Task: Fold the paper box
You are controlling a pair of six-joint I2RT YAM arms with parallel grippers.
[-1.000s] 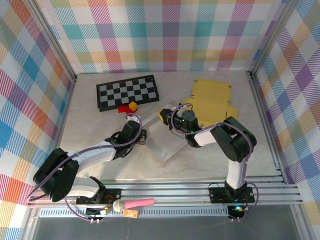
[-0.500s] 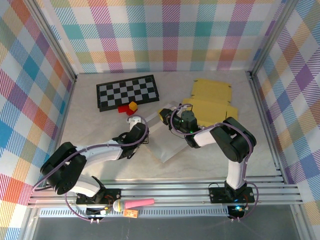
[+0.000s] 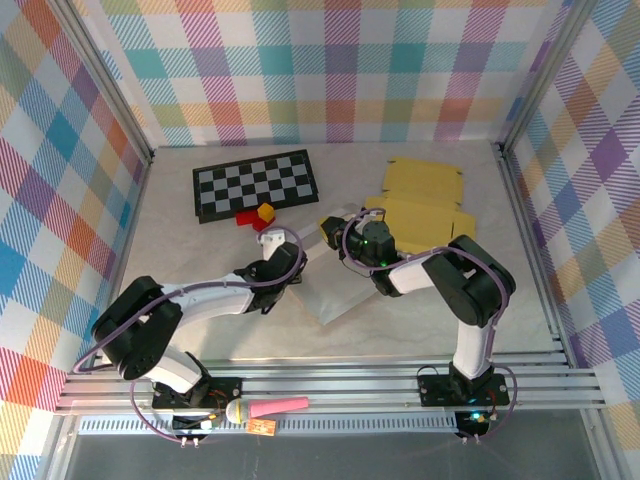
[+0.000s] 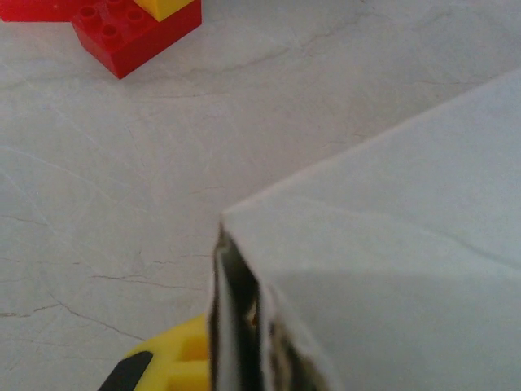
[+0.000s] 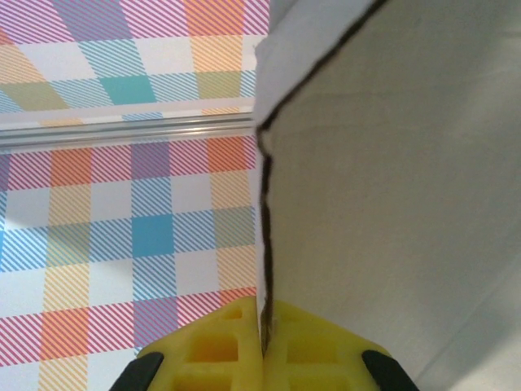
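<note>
Lying on the worktop (image 3: pixel 200 320) just beyond the arm bases: white paper box (image 3: pixel 335 295), partly folded. Reaching its left edge, left hand (image 3: pixel 292 268); in the wrist view one yellow finger (image 4: pixel 175 366) close against the sheet's edge, the other hidden, so impossible to tell whether clamped. At the box's far corner, right hand (image 3: pixel 330 230), yellow pads (image 5: pixel 212 354) pressed together on the thin paper edge. Just beyond the left hand, red brick (image 3: pixel 245 218) touching yellow brick (image 3: pixel 265 211). Farther back, checkerboard (image 3: pixel 255 185) on the left, flat yellow cardboard (image 3: pixel 425 195) on the right.
</note>
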